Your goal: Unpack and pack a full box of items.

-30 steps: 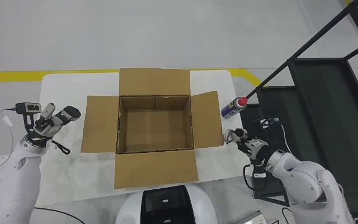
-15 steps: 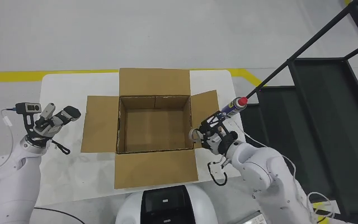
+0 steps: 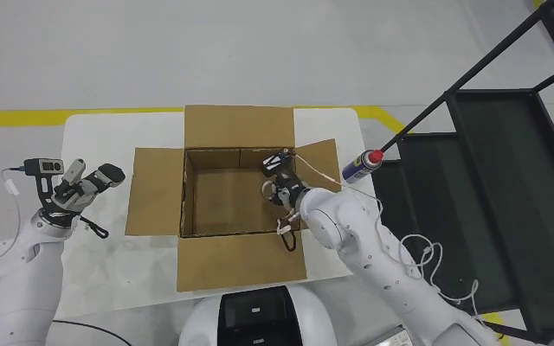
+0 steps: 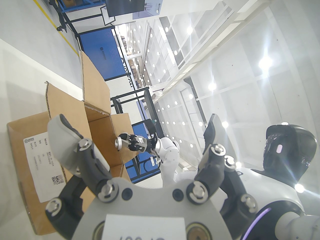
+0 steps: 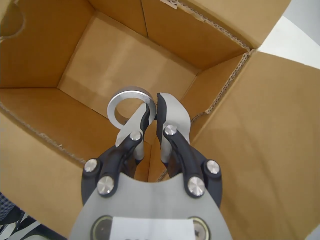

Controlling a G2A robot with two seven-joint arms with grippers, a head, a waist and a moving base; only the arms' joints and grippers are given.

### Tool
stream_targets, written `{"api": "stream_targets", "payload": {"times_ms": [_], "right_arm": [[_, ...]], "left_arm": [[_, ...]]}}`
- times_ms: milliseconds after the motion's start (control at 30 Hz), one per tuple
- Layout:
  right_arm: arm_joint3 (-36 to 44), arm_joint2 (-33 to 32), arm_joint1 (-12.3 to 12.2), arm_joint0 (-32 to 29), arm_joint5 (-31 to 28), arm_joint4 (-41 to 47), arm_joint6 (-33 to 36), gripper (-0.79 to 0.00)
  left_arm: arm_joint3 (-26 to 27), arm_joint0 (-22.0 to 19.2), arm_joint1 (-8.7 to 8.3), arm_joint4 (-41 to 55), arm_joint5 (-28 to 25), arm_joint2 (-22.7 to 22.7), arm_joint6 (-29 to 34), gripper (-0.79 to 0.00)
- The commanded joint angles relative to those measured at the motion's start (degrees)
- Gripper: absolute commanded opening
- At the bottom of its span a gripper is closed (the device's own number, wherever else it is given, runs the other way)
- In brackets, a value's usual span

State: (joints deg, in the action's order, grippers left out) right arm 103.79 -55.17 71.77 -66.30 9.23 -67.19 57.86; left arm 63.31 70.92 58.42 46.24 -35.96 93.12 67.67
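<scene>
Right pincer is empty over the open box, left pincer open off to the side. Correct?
No. The right pincer is not empty: it is shut on a metal ring, as the right wrist view shows. It is over the open box, and the left pincer is open off to the side.

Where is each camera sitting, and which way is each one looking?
Top view: above the arms, facing down at the table and box; left gripper beside the box, right gripper over it.
Left wrist view: on the left wrist, facing sideways at the box's outside; its open fingers show.
Right wrist view: on the right wrist, facing down into the box; its fingers pinch a metal ring.
Shared: every view sees the box.
</scene>
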Motion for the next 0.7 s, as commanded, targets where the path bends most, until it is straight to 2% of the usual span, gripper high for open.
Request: {"api": "stream_targets", "payload": {"times_ms": [0, 300, 667], "right_arm": [[-3.5, 1.4, 0.6, 2.5, 0.9, 0.1, 0.2, -0.785], [-18.6, 9.1, 3.7, 10.7, 3.3, -1.7, 0.4, -0.785], [-22.2, 12.1, 5.4, 10.7, 3.4, -3.2, -0.3, -0.785]], "left_arm": [[0.0, 0.0, 0.00, 0.0, 0.0, 0.0, 0.0, 0.000], [0.0, 0.0, 0.00, 0.0, 0.0, 0.0, 0.0, 0.000], [0.0, 0.0, 0.00, 0.0, 0.0, 0.0, 0.0, 0.000]]}}
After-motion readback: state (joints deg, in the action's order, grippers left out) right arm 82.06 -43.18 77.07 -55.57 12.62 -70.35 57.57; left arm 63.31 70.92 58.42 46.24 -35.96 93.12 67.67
